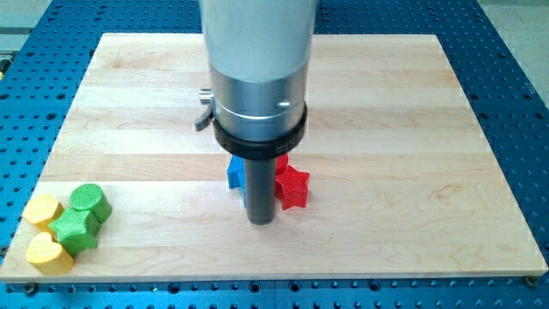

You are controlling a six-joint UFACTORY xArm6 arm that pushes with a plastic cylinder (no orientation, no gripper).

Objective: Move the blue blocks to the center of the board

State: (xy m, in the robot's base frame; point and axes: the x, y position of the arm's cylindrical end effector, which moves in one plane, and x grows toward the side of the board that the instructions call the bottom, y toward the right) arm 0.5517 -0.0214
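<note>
A pale wooden board (386, 129) lies on a blue perforated table (515, 51). I have no jaws to spread or press, only a dark rod whose end, my tip (260, 221), rests near the middle of the board's front edge. A blue block (234, 173), shape partly hidden, touches my rod at 10 o'clock; a red star (292, 186) sits at 2 o'clock. At 9 o'clock, well apart, cluster 2 yellow blocks (41, 209) (47, 252), a green cylinder (89, 202) and a green star (74, 228).
</note>
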